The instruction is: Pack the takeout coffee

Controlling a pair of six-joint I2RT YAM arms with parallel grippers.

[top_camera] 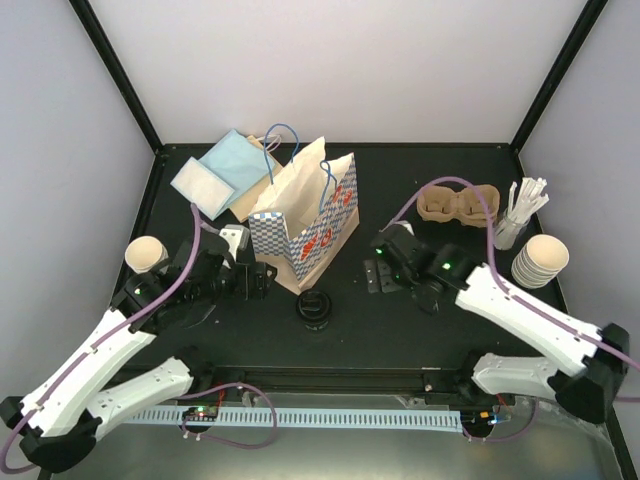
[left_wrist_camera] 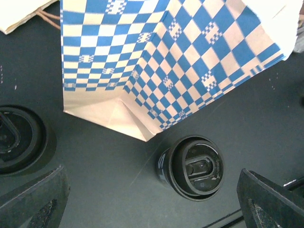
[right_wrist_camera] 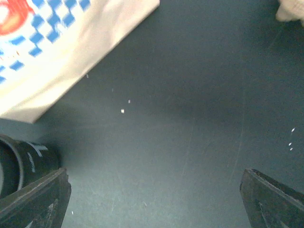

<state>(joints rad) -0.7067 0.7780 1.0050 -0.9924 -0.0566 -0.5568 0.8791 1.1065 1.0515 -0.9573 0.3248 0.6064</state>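
Your left hand [top_camera: 260, 279] and right hand [top_camera: 374, 268] hang wide open, empty, either side of the stack of black lids [top_camera: 314, 308] on the desk [top_camera: 400, 325], near the blue-checked paper bag [top_camera: 305, 215]; the pulp cup tray [top_camera: 458, 204] sits back right.

- The left arm [top_camera: 95, 365] stretched from the near-left corner of the worktop [top_camera: 400, 335] toward its middle
- The left gripper [top_camera: 263, 279] pointed right, its jaws spread wide and holding nothing
- The right arm [top_camera: 530, 310] reached in from the near-right corner toward the middle
- The right gripper [top_camera: 377, 262] faced left, jaws wide apart and empty, well apart from the left one
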